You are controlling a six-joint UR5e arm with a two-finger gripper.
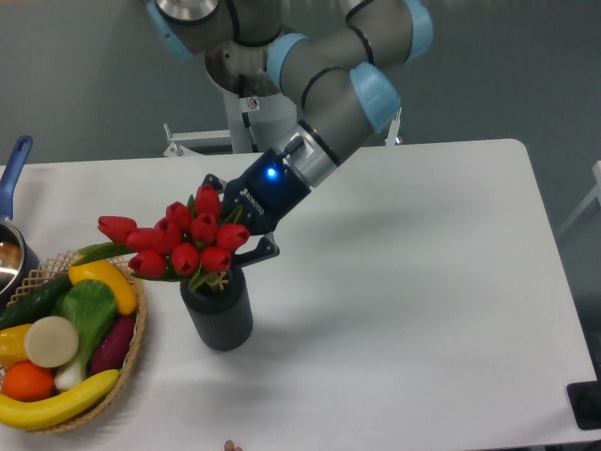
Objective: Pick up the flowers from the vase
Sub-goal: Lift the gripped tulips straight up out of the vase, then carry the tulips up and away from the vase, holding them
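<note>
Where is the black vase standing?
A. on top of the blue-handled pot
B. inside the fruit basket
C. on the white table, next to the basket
C: the vase stands upright on the bare white table, just right of the basket.

Red tulip buds with green leaves, the flowers [184,247], bunched and tipped toward the left, heads level with and just above the rim of the vase [219,315]. Stem ends mostly hidden; string visible at the mouth. Dark ribbed cylinder, upright on the white tabletop.
</note>
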